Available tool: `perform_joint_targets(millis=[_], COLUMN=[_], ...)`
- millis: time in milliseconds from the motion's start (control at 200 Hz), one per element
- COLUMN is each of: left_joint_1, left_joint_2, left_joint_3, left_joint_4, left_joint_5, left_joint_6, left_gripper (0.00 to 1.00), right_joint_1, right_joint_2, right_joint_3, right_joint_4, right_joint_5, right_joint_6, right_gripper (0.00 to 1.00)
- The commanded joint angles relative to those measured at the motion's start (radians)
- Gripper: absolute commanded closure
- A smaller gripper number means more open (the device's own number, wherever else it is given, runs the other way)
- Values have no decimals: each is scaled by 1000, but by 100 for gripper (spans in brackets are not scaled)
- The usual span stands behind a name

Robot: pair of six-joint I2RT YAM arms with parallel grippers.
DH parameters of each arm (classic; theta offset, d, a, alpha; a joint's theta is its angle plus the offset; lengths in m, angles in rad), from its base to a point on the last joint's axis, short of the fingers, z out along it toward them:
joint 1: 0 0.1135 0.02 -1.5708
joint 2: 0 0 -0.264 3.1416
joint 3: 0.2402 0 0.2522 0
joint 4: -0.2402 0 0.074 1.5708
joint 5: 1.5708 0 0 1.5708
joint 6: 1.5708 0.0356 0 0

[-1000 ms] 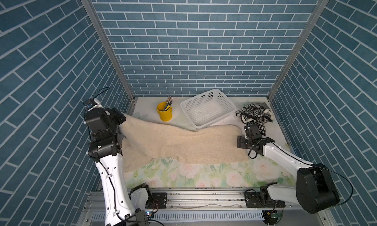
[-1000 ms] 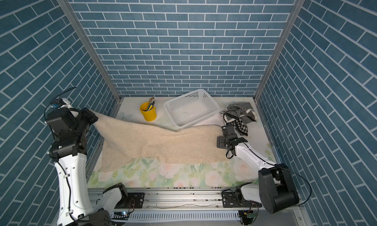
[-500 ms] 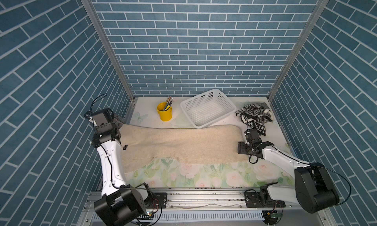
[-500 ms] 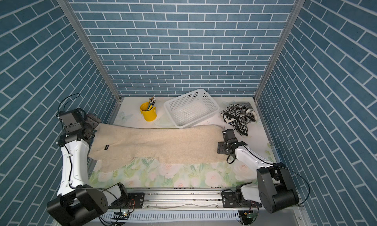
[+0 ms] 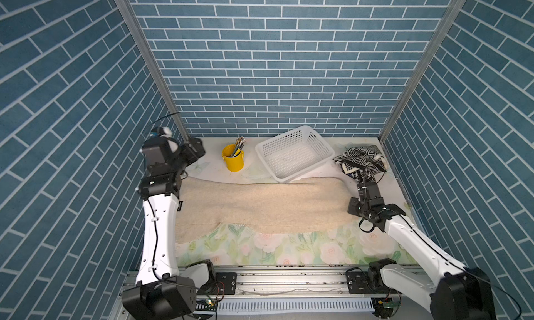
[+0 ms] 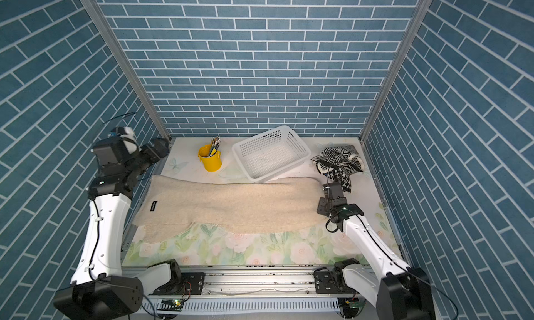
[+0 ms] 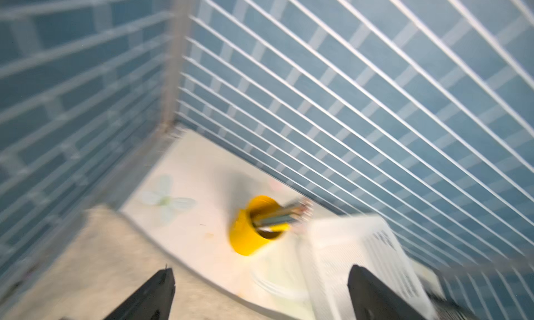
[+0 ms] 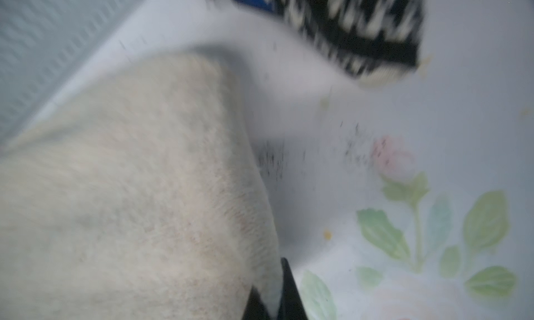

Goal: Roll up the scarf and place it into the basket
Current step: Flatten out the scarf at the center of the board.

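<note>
The beige scarf point(image 5: 260, 206) point(image 6: 231, 203) lies spread flat across the floral table, its back edge touching the white perforated basket point(image 5: 320, 139) point(image 6: 297, 143). My right gripper point(image 5: 361, 187) point(image 6: 332, 188) sits at the scarf's right end. In the right wrist view this gripper point(image 8: 274, 289) is shut, with the scarf's point(image 8: 130, 188) edge pinched between its fingers. My left gripper point(image 5: 196, 149) point(image 6: 159, 148) hangs above the back left corner. In the left wrist view it point(image 7: 261, 275) is wide open and empty, above the scarf's point(image 7: 86, 260) left end.
A yellow bucket point(image 5: 233, 159) point(image 6: 210, 161) point(image 7: 254, 232) with brushes stands left of the basket. A black-and-white patterned cloth point(image 5: 362, 159) point(image 6: 341, 159) point(image 8: 346, 29) lies at the back right, just behind my right gripper. Blue brick walls close in three sides.
My left gripper let go of the scarf's raised left end, opened and moved toward the back corner; the scarf dropped flat. My right gripper shut on the scarf's right edge.
</note>
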Motion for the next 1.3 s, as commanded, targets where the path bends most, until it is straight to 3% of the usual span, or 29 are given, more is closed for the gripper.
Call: perform_joint_targets(millis=[0, 115, 180, 235, 410, 485, 535, 615, 690, 820, 990, 1165, 1295], left_joint_1=[-77, -77, -77, -76, -55, -27, -7, 12, 12, -12, -236, -440, -551], left_joint_2=[-30, -55, -60, -72, -99, -87, -77, -56, -40, -12, 40, -17, -25], left_joint_3=[17, -8, 4, 8, 12, 28, 33, 33, 15, -77, -154, -362, -478], left_joint_4=[53, 85, 53, 34, 26, 5, 2, 4, 30, 135, 106, 221, 276], left_joint_5=[122, 143, 121, 91, 47, 49, 61, 85, 116, 241, 213, 221, 185], left_joint_6=[38, 14, 27, 37, 42, 45, 45, 42, 31, -18, 48, 20, -25], left_gripper=[0, 0, 0, 0, 0, 0, 0, 0, 0, 0, 0, 0, 1], right_joint_1=[-7, 29, 108, 182, 618, 795, 843, 828, 733, 628, 573, 519, 436], right_joint_2=[65, 195, 254, 341, 652, 696, 672, 540, 392, 277, 214, 204, 190], right_joint_3=[153, 379, 513, 622, 816, 788, 711, 492, 305, 193, 103, 58, 23], right_joint_4=[-11, 16, 20, -5, -106, -149, -151, -139, -129, -193, -206, -149, -167], right_joint_5=[58, 53, 60, -18, -281, -309, -302, -225, -196, -112, -95, -87, -9], right_joint_6=[-21, -55, -103, -134, -263, -296, -264, -152, -51, -6, 21, 44, 90], right_gripper=[100, 100, 100, 100, 100, 100, 100, 100, 100, 100, 100, 100, 100])
